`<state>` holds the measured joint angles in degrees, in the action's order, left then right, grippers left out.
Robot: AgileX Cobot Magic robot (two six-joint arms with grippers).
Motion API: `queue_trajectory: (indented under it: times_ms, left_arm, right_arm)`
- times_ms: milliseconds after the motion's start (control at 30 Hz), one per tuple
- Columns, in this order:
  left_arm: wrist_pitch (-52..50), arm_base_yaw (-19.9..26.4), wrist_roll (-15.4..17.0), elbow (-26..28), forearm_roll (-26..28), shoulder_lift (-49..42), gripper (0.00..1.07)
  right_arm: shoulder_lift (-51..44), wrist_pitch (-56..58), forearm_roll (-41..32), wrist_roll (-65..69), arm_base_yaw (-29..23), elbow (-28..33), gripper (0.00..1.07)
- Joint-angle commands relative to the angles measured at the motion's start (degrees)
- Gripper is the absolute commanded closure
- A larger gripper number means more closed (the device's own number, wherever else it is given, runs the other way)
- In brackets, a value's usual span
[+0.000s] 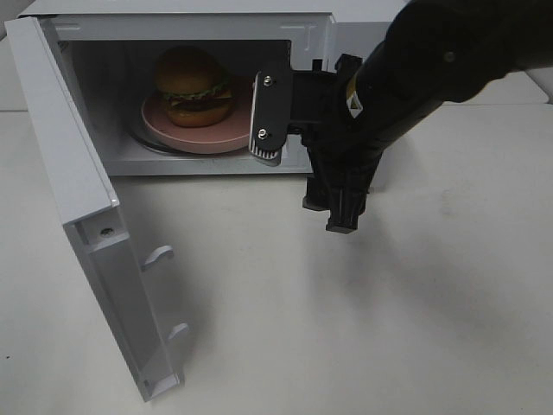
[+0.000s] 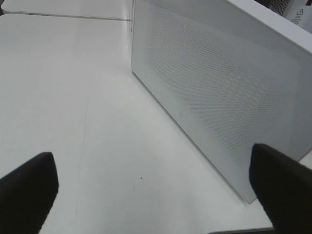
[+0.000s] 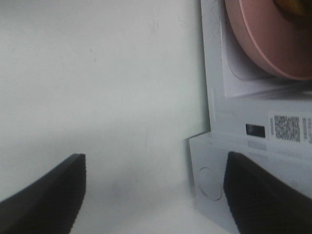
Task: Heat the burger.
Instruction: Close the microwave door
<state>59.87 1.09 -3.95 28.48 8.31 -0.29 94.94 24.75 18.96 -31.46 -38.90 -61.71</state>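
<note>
Sitting on the pink plate [image 1: 207, 138] inside the microwave [image 1: 173, 26], the burger [image 1: 192, 85] looks ready, so the step in hand seems to be shutting the door [image 1: 78, 173], which stands swung wide at the microwave's hinge side. The right gripper [image 3: 156, 195] hangs just in front of the microwave's opening, jaws wide and empty; it should clear that opening first. The left gripper [image 2: 151, 195], also spread wide and empty, faces the door's meshed outer panel and could push it closed with a steady sweep, avoiding a slam that jolts the plate.
</note>
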Motion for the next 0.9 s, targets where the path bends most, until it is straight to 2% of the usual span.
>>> queue_trajectory:
  times_ms: [33, 367, 667, 900]
  left_arm:
    - [-0.52, -0.29, -0.23, -0.11, 0.23, -1.43, 0.07]
    - [-0.52, -0.29, -0.23, -0.11, 0.23, -1.43, 0.07]
    - [-0.52, -0.29, -0.23, -0.11, 0.23, -1.43, 0.07]
    - [-0.52, -0.29, -0.23, -0.11, 0.23, -1.43, 0.07]
  right_arm:
    - [-2.98, 0.57, 0.40, 4.93, 0.00, 2.12, 0.31]
    - [-16.10, 11.40, -0.06, 23.20, 0.00, 8.88, 0.31]
    - [-27.50, 28.36, -0.23, 36.27, 0.00, 9.57, 0.31]
    - [-34.38, 39.19, -0.29, 38.10, 0.00, 9.63, 0.31]
